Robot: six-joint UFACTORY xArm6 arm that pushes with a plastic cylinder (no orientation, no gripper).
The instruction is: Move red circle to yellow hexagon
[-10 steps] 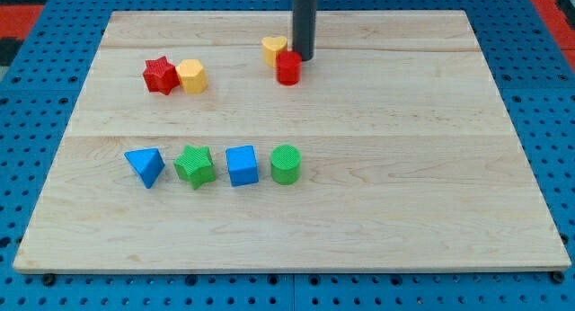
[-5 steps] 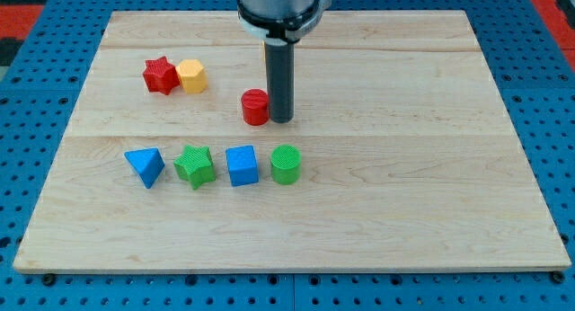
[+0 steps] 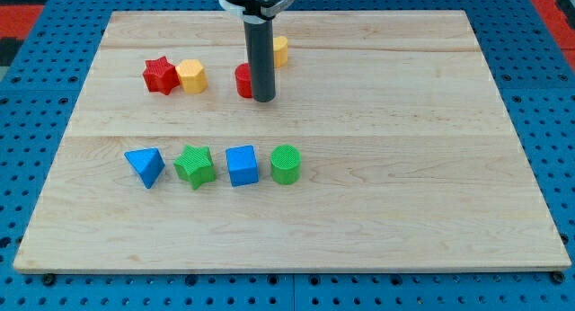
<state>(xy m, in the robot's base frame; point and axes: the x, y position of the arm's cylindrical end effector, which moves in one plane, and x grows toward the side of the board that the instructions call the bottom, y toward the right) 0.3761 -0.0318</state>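
The red circle sits near the view's top centre, partly hidden behind my rod. My tip rests on the board right against the circle's right side. The yellow hexagon stands to the left of the circle with a gap between them, touching a red star on its left.
Another yellow block shows partly behind the rod, up and right of the red circle. A row lies lower on the board: blue triangle, green star, blue cube, green cylinder.
The red circle went from beside the upper yellow block down and left, then back up and slightly left. My tip followed on its right side and has moved up and left.
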